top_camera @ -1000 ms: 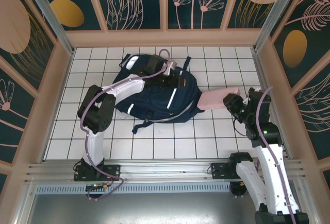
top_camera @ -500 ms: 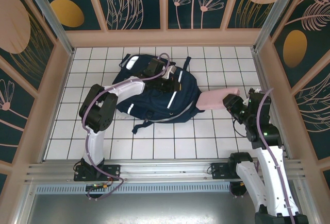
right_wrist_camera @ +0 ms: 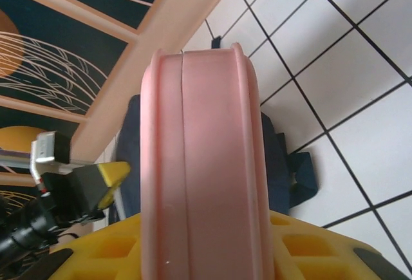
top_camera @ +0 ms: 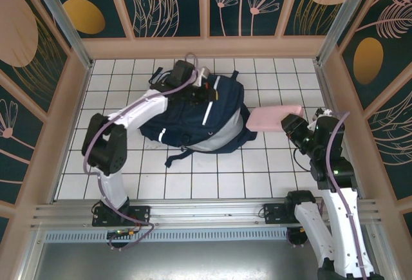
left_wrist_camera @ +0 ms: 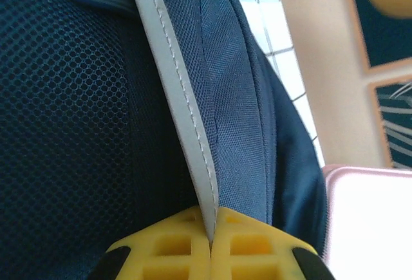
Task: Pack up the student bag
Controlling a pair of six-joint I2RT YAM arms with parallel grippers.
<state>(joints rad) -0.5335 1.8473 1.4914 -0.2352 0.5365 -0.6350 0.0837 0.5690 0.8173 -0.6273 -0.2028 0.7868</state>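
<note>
Bag (top_camera: 187, 125): navy backpack, the largest item, lying on the white tiled table (top_camera: 212, 177) at centre, slightly left and toward the far side, with a dark strap trailing off its near edge. Its far part is bunched upward. Stripe (left_wrist_camera: 183, 112): white, stitched, running along the bag's fabric beside a panel of dark mesh. Left gripper (top_camera: 201, 91): reaching over the far part of the bag from the left. In the left wrist view its yellow fingers (left_wrist_camera: 167, 248) are clenched together, with the end of the stripe and the fabric beside it pinched between them. Case (top_camera: 270, 118): pink, smooth, flat with rounded edges, at the bag's right side, its left end at or just over the bag's edge; whether they touch cannot be told. Right gripper (top_camera: 288, 124): at the case's right end, jaws grasping the case across its thin sides. In the right wrist view the case stands on edge between the yellow fingers (right_wrist_camera: 315, 244), pointing toward the bag, with the left gripper's yellow fingertip showing beyond it on the left. Walls: dark blue panels with floral patterns, framed in pale wood, enclosing the table on its left, far and right sides.
</note>
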